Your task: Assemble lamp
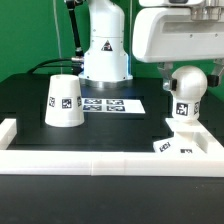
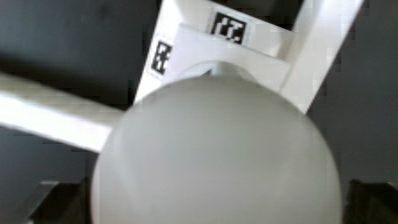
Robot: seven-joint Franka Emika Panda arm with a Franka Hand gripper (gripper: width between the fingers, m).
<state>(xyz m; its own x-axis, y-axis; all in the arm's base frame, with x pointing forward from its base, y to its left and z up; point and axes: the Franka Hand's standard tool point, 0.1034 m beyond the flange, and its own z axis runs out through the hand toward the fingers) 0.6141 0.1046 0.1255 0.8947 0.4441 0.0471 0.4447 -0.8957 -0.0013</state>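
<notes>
Altogether one shade [image 1: 64,101], one bulb [image 1: 187,88] upright on one base [image 1: 196,141].

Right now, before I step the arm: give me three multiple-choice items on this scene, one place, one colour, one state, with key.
1. Where is the shade?
A) on the bulb
B) standing alone at the exterior view's left
C) in the pincer

2. What colour is the table top?
A) black
B) green
C) bare wood

3. How is the pincer?
A) shut on the shade
B) shut on the bulb
C) open, around the bulb

Key:
1 B, the shade stands on the table, well apart from the bulb.
2 A, the bare surface around the parts is black.
3 C, the pincer hangs open around the bulb, gripping nothing.
</notes>
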